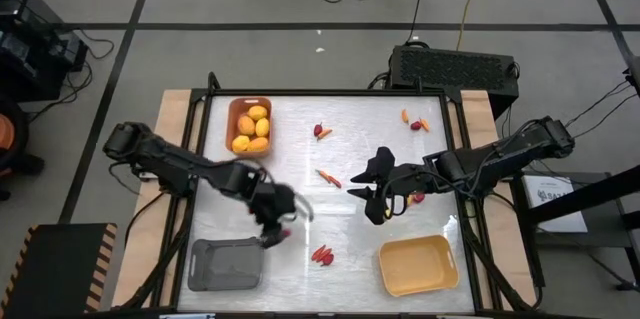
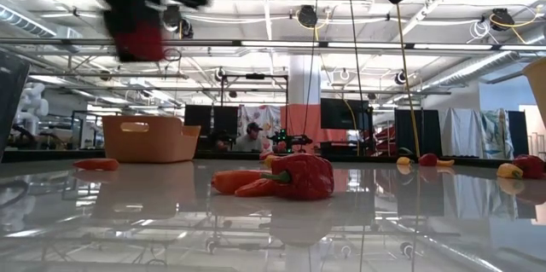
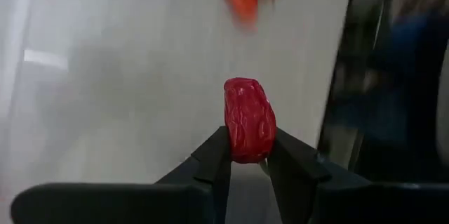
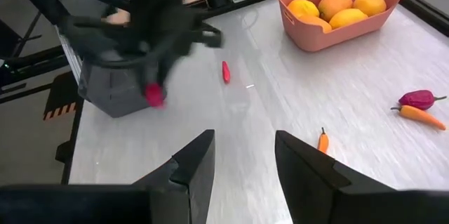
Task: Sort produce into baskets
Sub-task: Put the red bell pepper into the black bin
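My left gripper (image 1: 278,229) hangs above the table just past the grey basket's (image 1: 225,265) far right corner, shut on a small red chilli (image 3: 249,117). The right wrist view shows that chilli (image 4: 154,96) in the air beside the grey basket (image 4: 112,96). My right gripper (image 4: 243,159) waits open over the table's middle right (image 1: 382,205), with nothing between its fingers. The orange-brown basket (image 1: 250,125) at the far left holds several yellow-orange fruits (image 1: 252,127). Near the front right stands the yellow basket (image 1: 418,265). My left gripper pinches the red chilli's lower end (image 3: 247,151) between its two fingertips, one finger (image 3: 214,159) on each side. The chilli stands out beyond the fingertips and is lifted clear of the table. The fingers slant downward.
Loose produce lies on the table: a chilli with a carrot (image 1: 322,131) at the far middle, carrots (image 1: 330,177) at the centre, a red and orange group (image 1: 322,255) near the front, more pieces (image 1: 415,121) at the far right, and a red piece (image 1: 418,197) beside my right gripper.
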